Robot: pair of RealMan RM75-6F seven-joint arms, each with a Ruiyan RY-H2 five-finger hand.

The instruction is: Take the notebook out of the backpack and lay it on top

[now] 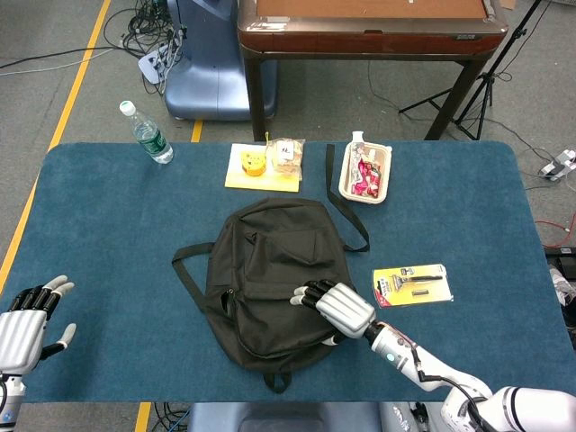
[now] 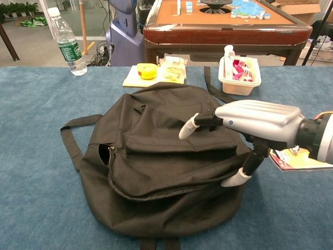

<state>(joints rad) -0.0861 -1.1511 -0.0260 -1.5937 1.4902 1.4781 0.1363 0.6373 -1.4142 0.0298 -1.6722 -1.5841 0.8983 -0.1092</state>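
A black backpack (image 1: 270, 270) (image 2: 156, 151) lies flat in the middle of the blue table, straps out to the left and the far right. Its main zipper gapes a little at the left side (image 2: 106, 156); no notebook shows. My right hand (image 1: 331, 308) (image 2: 250, 125) hovers over the bag's right half, fingers stretched out toward the left and thumb pointing down by the bag's right edge, holding nothing. My left hand (image 1: 27, 326) is at the table's near left corner, fingers spread and empty; the chest view does not show it.
A water bottle (image 1: 147, 132) stands at the far left. A yellow board with snacks (image 1: 264, 165) and a white tray of packets (image 1: 365, 173) sit behind the bag. A carded razor pack (image 1: 412, 284) lies to the right. A wooden table (image 1: 369, 31) stands beyond.
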